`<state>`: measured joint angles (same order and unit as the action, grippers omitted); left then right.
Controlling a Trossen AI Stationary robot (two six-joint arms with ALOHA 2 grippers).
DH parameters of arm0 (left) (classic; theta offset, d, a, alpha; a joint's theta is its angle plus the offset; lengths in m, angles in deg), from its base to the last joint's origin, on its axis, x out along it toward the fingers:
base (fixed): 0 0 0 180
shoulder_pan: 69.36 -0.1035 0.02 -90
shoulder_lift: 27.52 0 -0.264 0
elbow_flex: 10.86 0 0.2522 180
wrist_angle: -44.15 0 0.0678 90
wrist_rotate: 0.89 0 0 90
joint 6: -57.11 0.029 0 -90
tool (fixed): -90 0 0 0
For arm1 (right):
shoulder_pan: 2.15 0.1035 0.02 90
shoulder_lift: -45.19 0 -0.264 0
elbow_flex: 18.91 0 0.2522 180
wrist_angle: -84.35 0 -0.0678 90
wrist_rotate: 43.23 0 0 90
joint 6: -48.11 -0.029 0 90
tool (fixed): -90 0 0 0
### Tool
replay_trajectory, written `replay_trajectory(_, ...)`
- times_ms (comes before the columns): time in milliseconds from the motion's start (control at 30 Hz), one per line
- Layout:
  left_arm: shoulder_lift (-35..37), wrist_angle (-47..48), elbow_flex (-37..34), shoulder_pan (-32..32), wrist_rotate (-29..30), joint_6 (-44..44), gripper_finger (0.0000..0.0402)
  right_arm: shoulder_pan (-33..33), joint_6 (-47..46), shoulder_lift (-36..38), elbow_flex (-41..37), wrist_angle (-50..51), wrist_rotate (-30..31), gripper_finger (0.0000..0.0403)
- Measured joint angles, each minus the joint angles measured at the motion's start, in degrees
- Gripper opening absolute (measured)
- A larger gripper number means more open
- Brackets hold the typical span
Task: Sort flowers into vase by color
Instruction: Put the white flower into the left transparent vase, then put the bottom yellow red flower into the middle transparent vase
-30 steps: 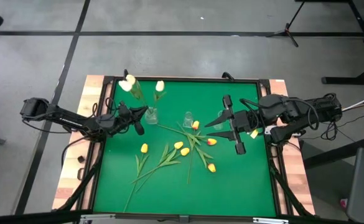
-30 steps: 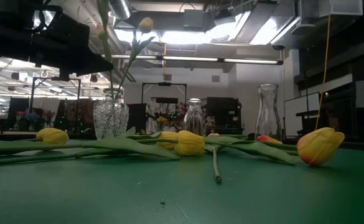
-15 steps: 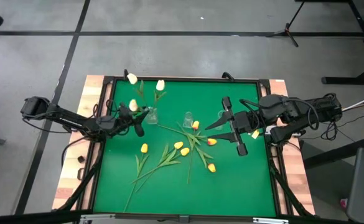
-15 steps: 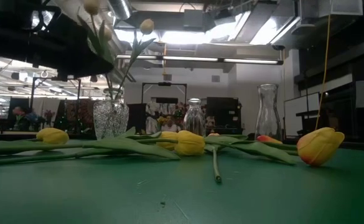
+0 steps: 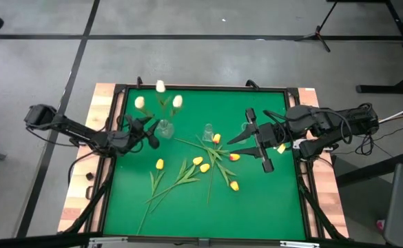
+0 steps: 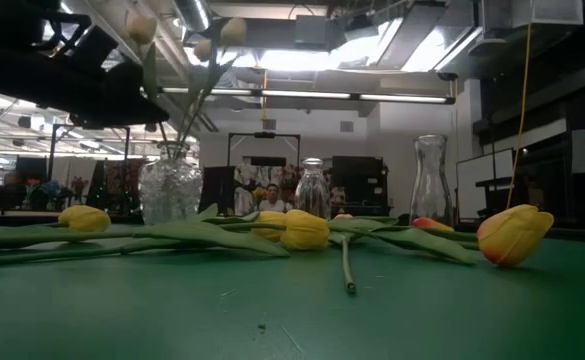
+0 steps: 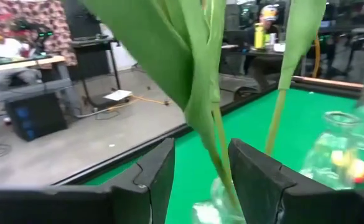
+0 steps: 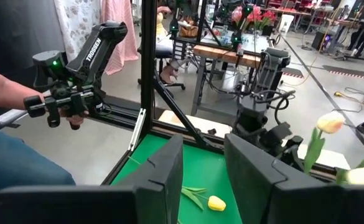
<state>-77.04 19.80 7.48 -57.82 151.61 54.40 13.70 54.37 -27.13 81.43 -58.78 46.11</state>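
Note:
Three white flowers [image 5: 160,87] stand with their stems in a cut-glass vase [image 5: 164,129] at the far left of the green mat [image 5: 187,213]. My left gripper [image 5: 148,132] is open just left of the vase, level with its neck. In the left wrist view a green stem [image 7: 216,140] runs up through the gap between its fingers. Several yellow and orange flowers [image 5: 202,165] lie flat on the mat's middle. My right gripper [image 5: 237,136] hangs open above the orange ones, with nothing between its fingers [image 8: 160,180].
A small clear bottle [image 6: 314,187] and a taller carafe [image 6: 430,180] stand on the far half of the mat. A raised dark frame [image 5: 201,88] rims the mat. A person's hand [image 8: 57,106] holds a control arm beyond the table.
My left gripper has opened and let go of a white flower, then drawn back a little toward the table's left edge. The released flower has settled into the vase, and the three white heads have spread apart. The vase has shifted slightly left.

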Motion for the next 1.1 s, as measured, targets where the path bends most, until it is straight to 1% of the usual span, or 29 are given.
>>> replay_trajectory(233, 0.0, 0.0, 0.0, 4.0, 0.7, -2.1, 0.0148, 0.0, 0.0, 0.0, 0.0, 0.4, 0.0, 0.0117)
replay_trajectory(400, 0.0, 0.0, 0.0, 5.6, 9.0, -1.4, 0.0148, 0.0, -1.0, 0.0, 0.0, 0.8, -0.6, 0.0117)
replay_trajectory(467, 0.0, 0.0, 0.0, 5.8, 10.7, -1.4, 0.0148, 0.0, -1.5, 0.0, 0.0, 1.1, -1.5, 0.0117)
replay_trajectory(667, 0.0, 1.5, 0.0, 8.1, 10.5, -3.2, 0.0148, 0.0, -1.7, 0.0, 0.0, 1.7, -1.6, 0.0117)
replay_trajectory(833, 0.0, 6.6, 0.0, 10.9, 11.8, -7.3, 0.0147, 0.0, -3.3, 0.0, 0.0, 6.5, 4.2, 0.0117)
replay_trajectory(1033, 0.0, 10.0, 0.0, 14.0, 11.9, -13.5, 0.0147, 0.0, -9.9, 0.0, 0.0, 14.5, 11.5, 0.0117)
replay_trajectory(1100, 0.0, 10.3, 0.0, 15.4, 10.9, -15.7, 0.0147, 0.0, -13.0, 0.0, 0.0, 16.3, 13.8, 0.0117)
